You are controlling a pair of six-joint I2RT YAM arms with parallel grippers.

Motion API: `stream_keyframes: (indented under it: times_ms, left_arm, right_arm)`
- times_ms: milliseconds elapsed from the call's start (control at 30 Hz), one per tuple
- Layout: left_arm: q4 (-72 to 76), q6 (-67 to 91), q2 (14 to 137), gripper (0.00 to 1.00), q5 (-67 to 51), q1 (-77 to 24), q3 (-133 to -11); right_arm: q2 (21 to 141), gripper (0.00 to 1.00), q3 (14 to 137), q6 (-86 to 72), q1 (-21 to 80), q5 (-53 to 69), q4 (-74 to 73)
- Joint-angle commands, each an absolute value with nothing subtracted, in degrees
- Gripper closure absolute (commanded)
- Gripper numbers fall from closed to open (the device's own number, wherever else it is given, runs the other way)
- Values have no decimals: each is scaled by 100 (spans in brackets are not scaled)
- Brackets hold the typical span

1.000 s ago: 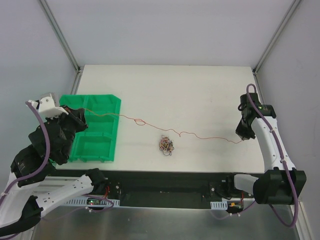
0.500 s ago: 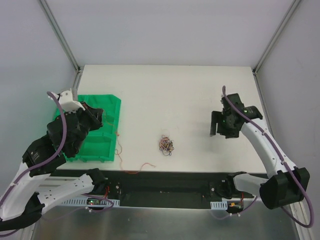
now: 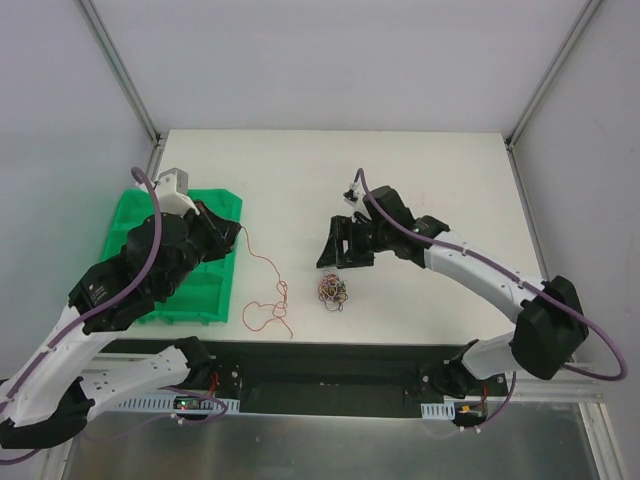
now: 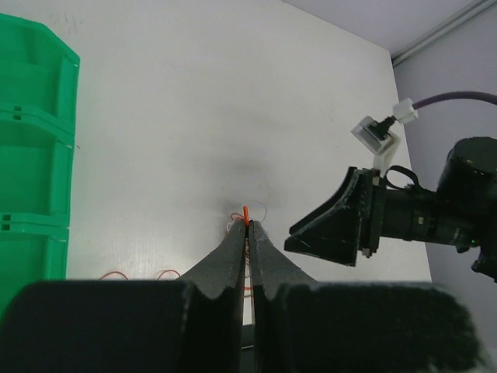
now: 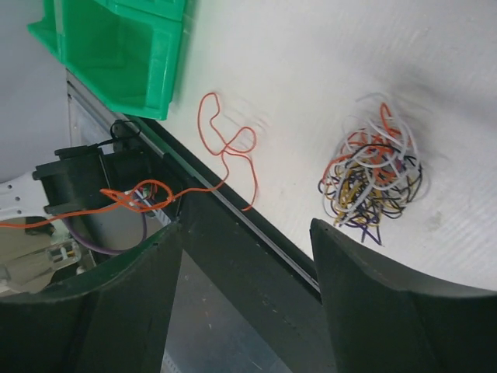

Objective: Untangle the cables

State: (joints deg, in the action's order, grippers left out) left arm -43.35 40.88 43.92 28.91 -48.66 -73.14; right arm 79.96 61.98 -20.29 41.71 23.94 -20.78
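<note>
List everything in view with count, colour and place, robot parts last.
table: one, white, under everything.
bin: one, green, with compartments, at the table's left edge.
tangle of cables: one clump of white, orange, black, yellow and purple strands, mid-table toward the near edge.
orange cable: one, loose, running from the left gripper to loops between the bin and the tangle.
frame posts: two, grey metal, at the far corners.
left gripper: one, black, shut on the orange cable's end, above the bin's right rim.
right gripper: one, black, open and empty, by the tangle's far side.
purple hoses: two, one along each arm.
</note>
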Motion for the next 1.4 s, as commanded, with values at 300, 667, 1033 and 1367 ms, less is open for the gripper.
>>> stream_keyframes:
  times_ms: [300,667,1033,1367]
  left_arm:
    - [-4166,4175,5027,100,2110,-4843,-7077]
    - [-4316,3789,6993,100,1556,-3692,-5291]
    - [-3911,3366,7867,38,686,-3674,-5257]
    - [-3745,3157,8041,1,-351,-3726,-5369]
  right_arm:
    - [7938,28,6355,-2084,4922,1648,-1991]
    - [5144,27,4975,-2232,3859,598,-3778]
    - [4579,27,4605,-2417,3779,562,-4166]
    - [4887,27,4658,-2285,3771,791,-3999]
